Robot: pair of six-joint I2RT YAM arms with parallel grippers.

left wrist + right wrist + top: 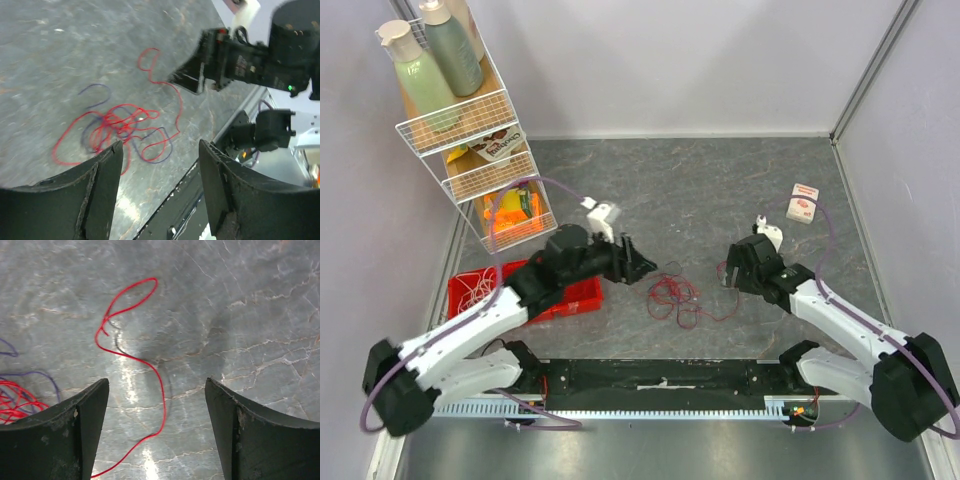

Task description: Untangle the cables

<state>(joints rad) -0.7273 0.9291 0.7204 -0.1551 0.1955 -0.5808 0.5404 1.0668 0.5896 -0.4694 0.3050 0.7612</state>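
Hovering w/ both spread, empty: right gripper (157, 385) should pinch loose red strand (163, 407) low, left gripper (160, 150) pin cable tangle (117, 124), pull slowly.

From my seat I see a grey, marble-patterned table (720, 190). The cables (672, 297) lie directly on it as a loose tangle of red and dark purple strands, about midway between the left and right edges and nearer the near edge. One red strand (163, 405) trails away from the heap over bare surface. A red basket (582, 297) sits towards the near left corner. A white wire rack (455, 125) stands at the far left corner. A small white-and-red box (805, 203) lies near the right edge, well apart from the tangle. A black rail (660, 378) runs along the near edge.
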